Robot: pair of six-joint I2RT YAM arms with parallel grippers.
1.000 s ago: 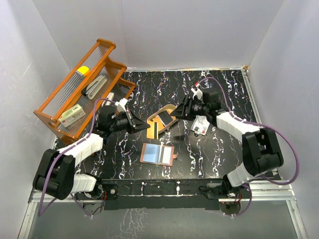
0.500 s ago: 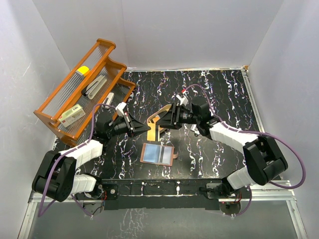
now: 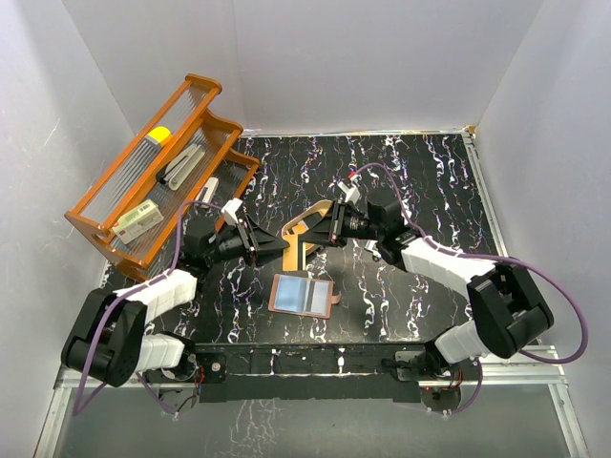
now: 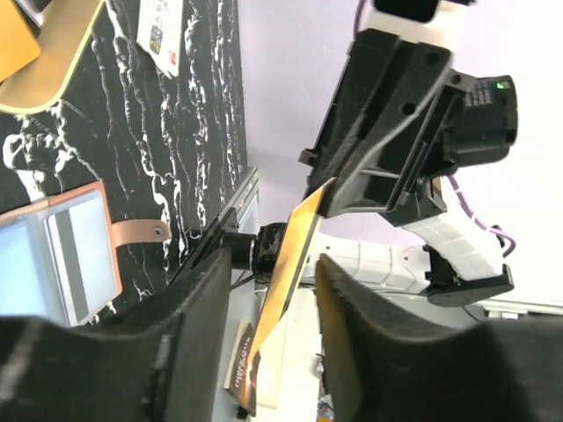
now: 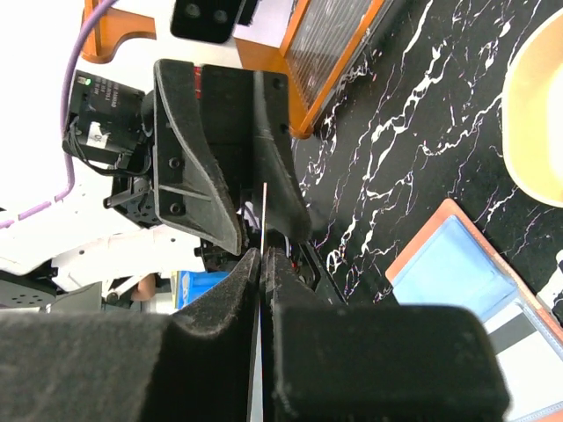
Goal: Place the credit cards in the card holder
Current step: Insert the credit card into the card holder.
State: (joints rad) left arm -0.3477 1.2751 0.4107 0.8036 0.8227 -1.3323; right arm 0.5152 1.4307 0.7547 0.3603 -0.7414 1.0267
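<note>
Left wrist view: orange card (image 4: 286,281) is seen edge-on, clamped at its far end by the right jaws. The left jaws stand apart on either side of it, and no contact can be made out. Only this view shows the white card (image 4: 163,31) lying flat on the worktop (image 3: 420,181); in the top view it is mostly hidden under the right arm.

Right wrist view: the card is reduced to a thin line, pinched between the right jaws.

Top view: the card is held over the lower part of the tan tray (image 3: 307,219). The open card holder (image 3: 303,295) lies flat with its pale blue pockets up. The tray is partly covered by both arms. An orange wire rack (image 3: 153,181) is at far left with a cream box (image 3: 136,220) in it.

Counted: at least three cards, one holder, one tray, one rack. Whether the holder's blue is a card cannot be told.
</note>
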